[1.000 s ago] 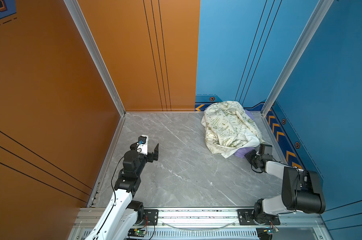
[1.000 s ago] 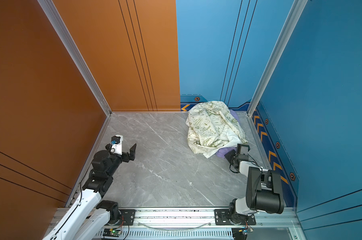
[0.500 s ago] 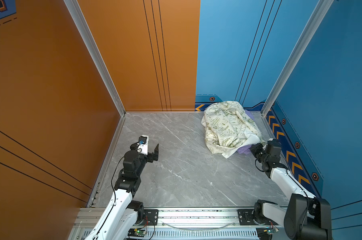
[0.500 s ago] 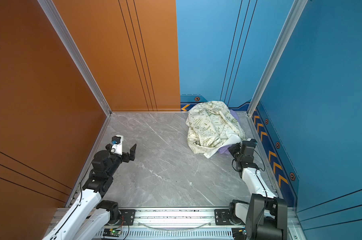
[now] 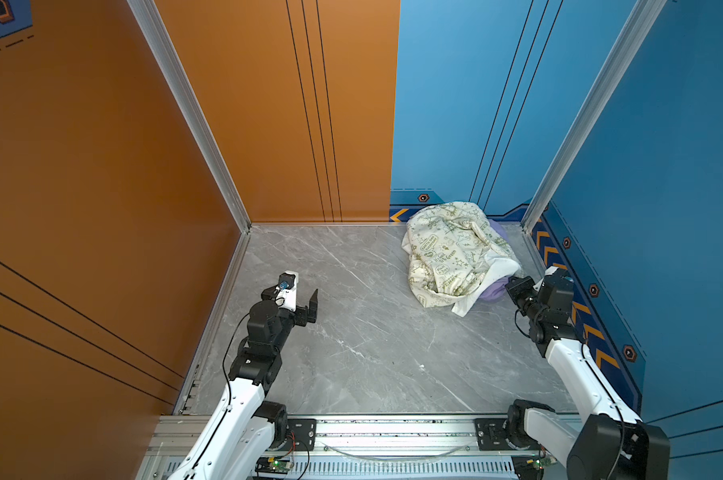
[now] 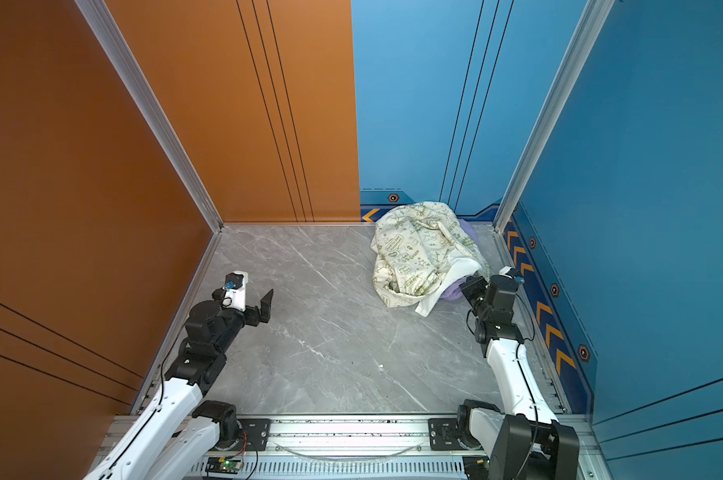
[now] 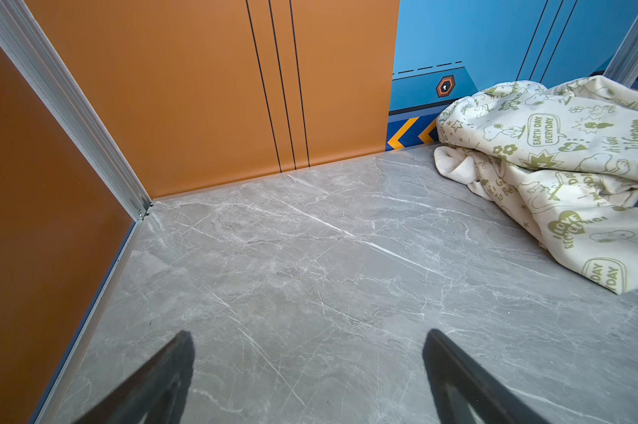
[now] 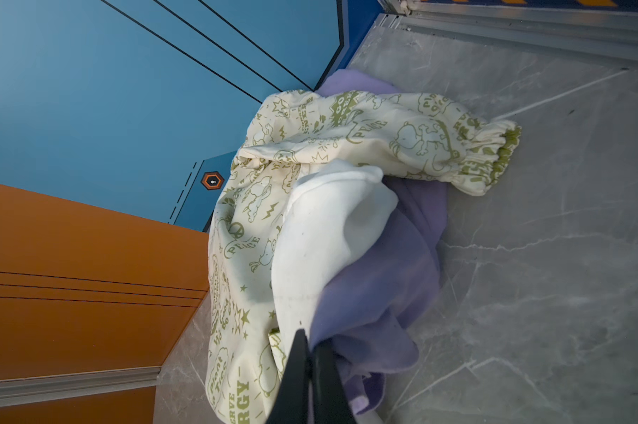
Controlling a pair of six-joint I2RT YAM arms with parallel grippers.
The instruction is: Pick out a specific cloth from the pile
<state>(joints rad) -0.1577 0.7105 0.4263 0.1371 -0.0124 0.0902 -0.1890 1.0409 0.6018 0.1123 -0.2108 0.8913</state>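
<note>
Pinching the purple cloth [image 8: 376, 290] in the closed right claw [image 8: 312, 343], now swung round beside the pile [image 5: 442, 253], ready to drag it from underneath; left claw [image 7: 308, 334] gaping, well apart from the pile.

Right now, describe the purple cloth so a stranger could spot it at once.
Go to the far right corner of the grey marble floor, where the pile of fabrics lies. The lavender cloth pokes out at its near right edge, pinched by the right end effector. Unlike the cream doodle-print cloth and plain white cloth over it, it is unpatterned purple.
</note>
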